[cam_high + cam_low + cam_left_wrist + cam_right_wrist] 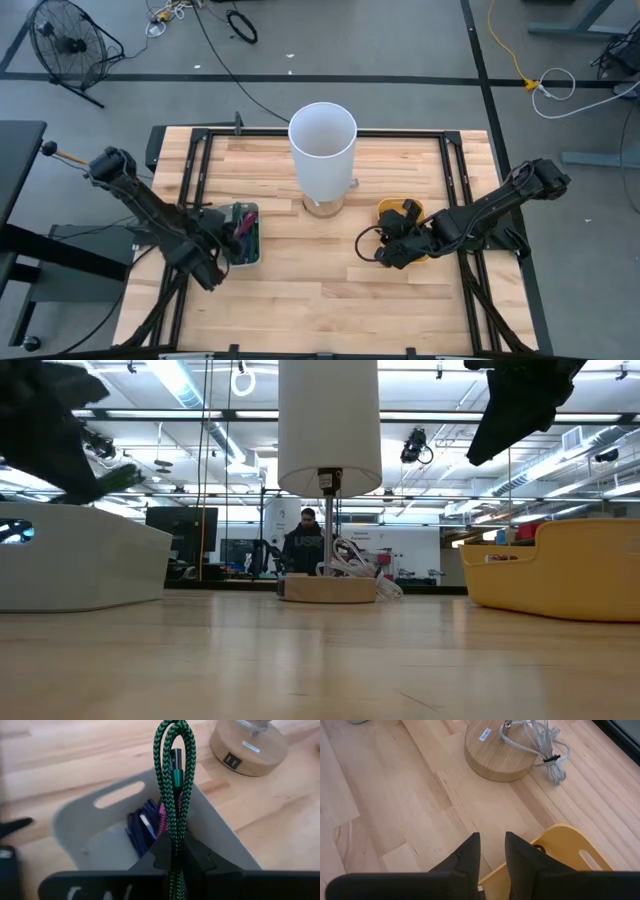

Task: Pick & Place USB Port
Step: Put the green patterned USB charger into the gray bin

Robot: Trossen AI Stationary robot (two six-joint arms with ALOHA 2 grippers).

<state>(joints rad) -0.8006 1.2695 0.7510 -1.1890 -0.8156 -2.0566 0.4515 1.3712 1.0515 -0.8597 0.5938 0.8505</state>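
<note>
My left gripper (175, 847) is shut on a green braided USB cable (172, 780) folded into a loop, with its dark plug (176, 759) inside the loop. It hovers over a grey bin (107, 827) at the table's left (243, 240), which holds purple and pink cables (145, 822). My right gripper (492, 847) stands with a narrow gap between its fingers and nothing in it, above the rim of a yellow bin (565, 847) at the table's right (400, 215). My left gripper pinches the folded green cable between its two fingers, both strands of the loop (173, 832) running along the fingers. The fingers slant down toward the grey bin. The loop and plug stick out past the fingertips, clear of the bin.
A lamp with a white shade (322, 140) stands mid-table on a round wooden base (497, 750), its grey cord bundled beside it (547, 750). A black cord (363, 245) loops from the arm by my right gripper. Bare wood lies between the bins.
</note>
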